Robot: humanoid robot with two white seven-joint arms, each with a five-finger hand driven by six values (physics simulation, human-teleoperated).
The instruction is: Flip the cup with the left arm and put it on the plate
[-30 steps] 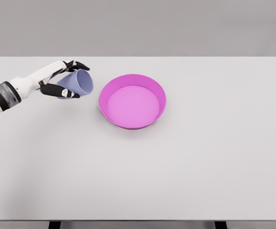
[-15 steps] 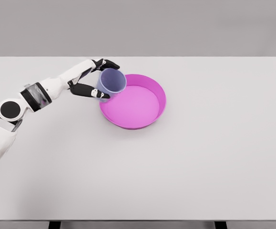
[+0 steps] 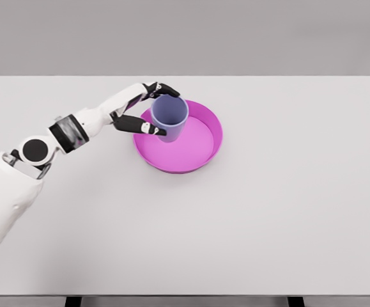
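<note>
While gripped: lavender cup (image 3: 170,118) is held upright, mouth up, by fingers of left hand (image 3: 147,110) curled around it.
Position: plate's (image 3: 200,160) ten o'clock.
Surface: white table (image 3: 268,211), grey wall behind.

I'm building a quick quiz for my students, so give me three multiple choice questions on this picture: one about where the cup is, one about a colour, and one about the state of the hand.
1. Where is the lavender plastic cup?
A. Over the left part of the round pink plate
B. On the bare table right of the plate
C. At the table's near edge

2. What colour is the round plate?
A. Green
B. Pink
C. Yellow

3. What is the white robot's left hand doing?
A. Lying flat on the table
B. Grasping the cup's side
C. Pressing on the plate's far rim

Answers:
1 A: the cup appears inside the plate's left rim.
2 B: rim and floor are both bright pink.
3 B: dark fingers curl round the cup, which is mouth up.
</note>
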